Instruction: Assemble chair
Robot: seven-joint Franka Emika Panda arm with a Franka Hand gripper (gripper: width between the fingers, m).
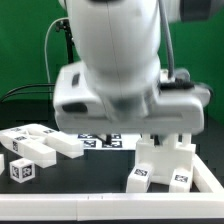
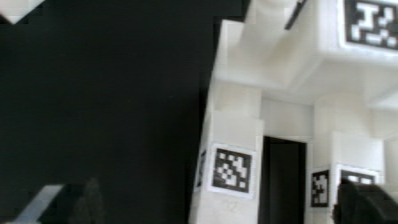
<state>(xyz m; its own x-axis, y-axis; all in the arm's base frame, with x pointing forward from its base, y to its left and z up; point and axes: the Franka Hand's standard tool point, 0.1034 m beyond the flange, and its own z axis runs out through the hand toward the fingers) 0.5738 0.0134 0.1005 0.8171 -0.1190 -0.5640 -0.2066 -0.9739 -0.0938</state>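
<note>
Jaws open, two-finger gripper [image 1: 168, 132] hangs close over stepped white plastic chair block [image 1: 163, 165]: snagging lift could topple it.

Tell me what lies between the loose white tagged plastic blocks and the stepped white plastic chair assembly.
Exterior view: bare black tabletop separates loose blocks from chair assembly; the marker board edges the gap's far side.

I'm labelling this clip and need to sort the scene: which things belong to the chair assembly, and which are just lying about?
Belong to the job:
- partly built chair
- loose white chair parts

Just lying about:
- marker board
- black cables at the back
</note>
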